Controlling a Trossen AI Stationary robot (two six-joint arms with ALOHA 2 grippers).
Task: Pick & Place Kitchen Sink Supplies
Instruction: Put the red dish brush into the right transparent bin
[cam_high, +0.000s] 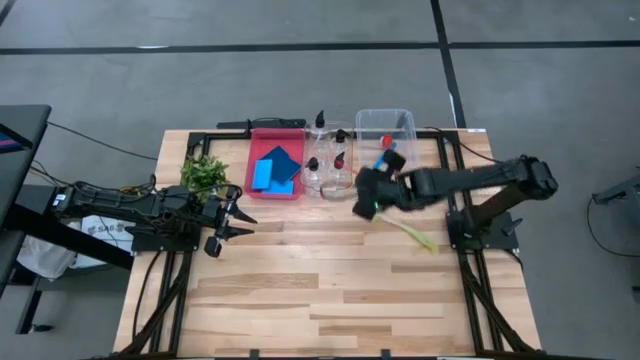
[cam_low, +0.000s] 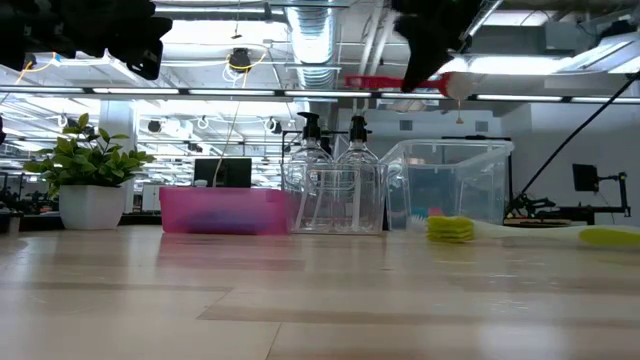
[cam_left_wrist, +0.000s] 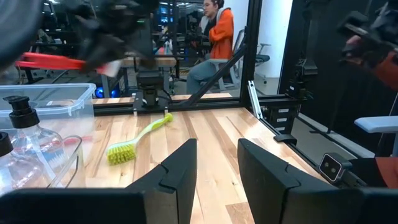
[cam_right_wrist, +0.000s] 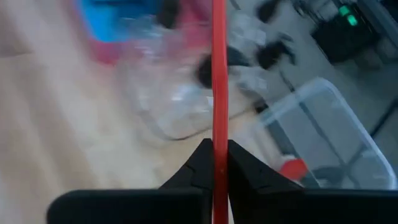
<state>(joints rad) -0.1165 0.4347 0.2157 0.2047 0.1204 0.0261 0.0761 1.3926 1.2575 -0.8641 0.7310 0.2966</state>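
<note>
The right gripper (cam_high: 372, 195), clamped tight, reaches toward nine o'clock, raised; the left gripper (cam_high: 236, 218), fingers parted, points toward three o'clock.

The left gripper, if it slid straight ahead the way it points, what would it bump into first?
Probably nothing on the table: the left gripper points across bare wood, passing the yellow-green long-handled brush to one side. Depth is unclear, but the black frame rail at the far edge looks first.
</note>
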